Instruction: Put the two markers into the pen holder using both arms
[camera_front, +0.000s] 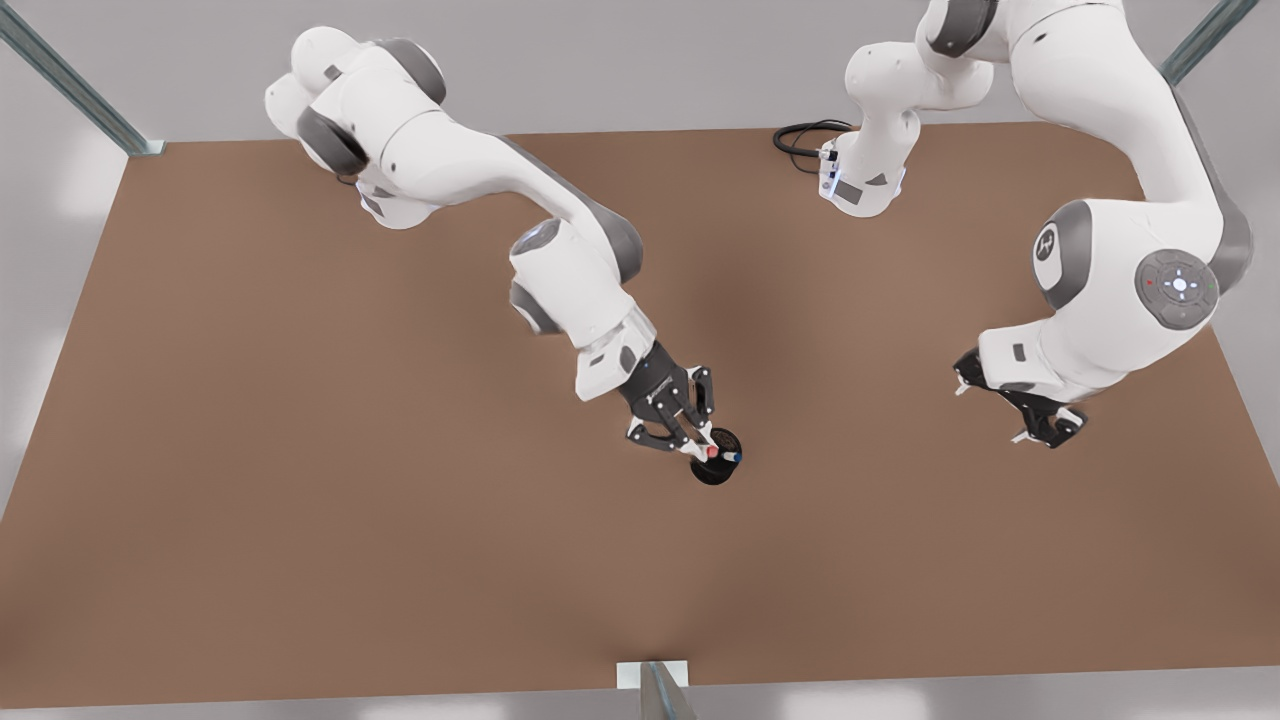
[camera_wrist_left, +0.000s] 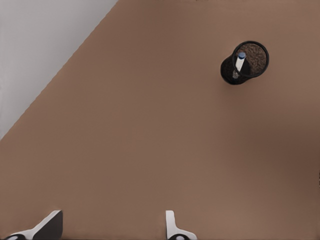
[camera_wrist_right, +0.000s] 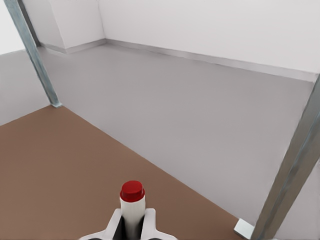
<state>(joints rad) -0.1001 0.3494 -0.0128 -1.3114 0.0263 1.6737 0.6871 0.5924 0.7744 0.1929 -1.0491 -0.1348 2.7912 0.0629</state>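
Overhead arrangement, from the front view's left. The right hand is clamped on the red-capped marker, held roughly upright with its red end up, over the pen holder near mid-worktop. The blue-capped marker stands in the holder, blue end up, leaning on the rim. At the front view's right, the left hand waits well apart, fingers spread wide, gripping nothing.
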